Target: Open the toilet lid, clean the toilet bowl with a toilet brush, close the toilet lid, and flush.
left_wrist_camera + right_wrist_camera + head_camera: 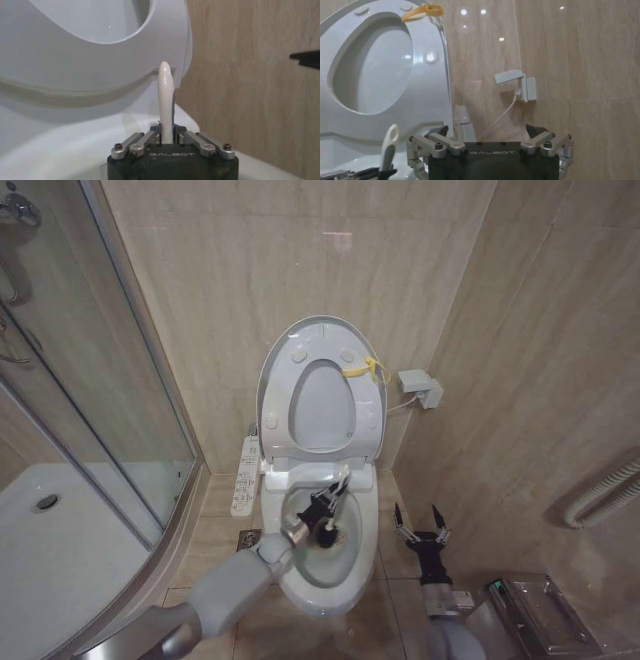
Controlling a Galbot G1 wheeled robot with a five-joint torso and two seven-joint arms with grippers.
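Standing open at far left: the glass shower enclosure (pixel 90 410) over its white tray, not involved. Leaning upright against the wall, the toilet lid (pixel 322 385) with the seat raised against it, yellow tie (pixel 364 369) hanging at its edge; possibly tipping forward onto the arm if knocked, being held by nothing but its own lean. Reaching down into the toilet bowl (pixel 362 530), the left gripper (pixel 322 515), clenching the white handle of the toilet brush (pixel 166 101), black bristle head (pixel 326 537) sitting low inside the basin near the bottom. Judging the scrubbing as underway, with closing and flushing not yet done. Risking slip: gripping a thin, smooth handle partway along, so pressing hard against the ceramic could be twisting it between the fingers or levering it loose into the water. Risking also knuckles scraping the rim, and splashing when sweeping fast. Hovering right of the bowl, above the floor tiles, the right gripper (pixel 421 527), jaws spread and holding nothing, near enough to the rim for bumping if swinging inward.
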